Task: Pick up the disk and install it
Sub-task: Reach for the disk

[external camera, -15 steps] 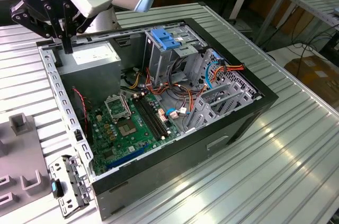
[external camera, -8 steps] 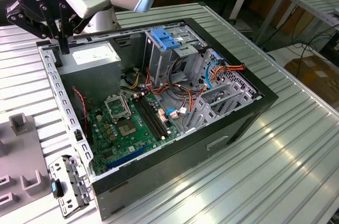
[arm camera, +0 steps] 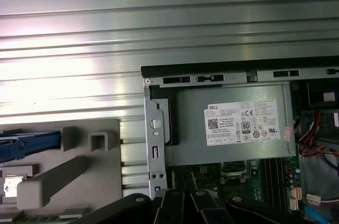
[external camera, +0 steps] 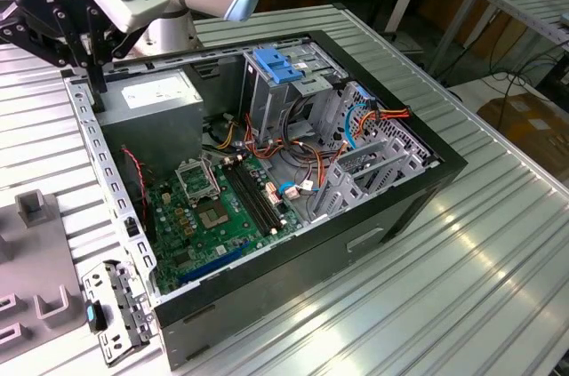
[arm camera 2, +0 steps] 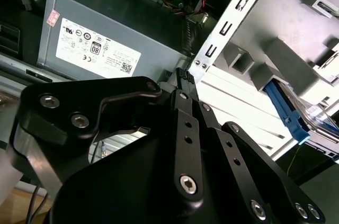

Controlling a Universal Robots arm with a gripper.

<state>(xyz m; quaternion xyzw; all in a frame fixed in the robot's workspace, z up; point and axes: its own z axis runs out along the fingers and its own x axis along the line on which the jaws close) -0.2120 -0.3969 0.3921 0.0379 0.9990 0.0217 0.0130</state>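
Observation:
The disk shows as a bright blue carrier rail [arm camera: 29, 145] lying in a grey moulded fixture [arm camera: 79, 171] on the table beside the open computer case [external camera: 293, 172]. In the second wrist view the disk's blue edge [arm camera 2: 288, 112] sits in a slot of that fixture. My gripper [external camera: 94, 83] hangs at the case's corner by the power supply [external camera: 156, 92], in the exterior view's upper left. It is shut [arm camera 2: 183, 75] with nothing in it, and apart from the disk. In the first wrist view its fingertips [arm camera: 175, 196] lie together over the case's edge.
Inside the case are a green motherboard [external camera: 222, 207], loose cables [external camera: 302, 154] and a drive cage topped by a pale-blue plate [external camera: 276, 65]. A perforated metal bracket with a blue tab [external camera: 111, 309] lies on the ribbed table [external camera: 462, 269] near the case's front corner.

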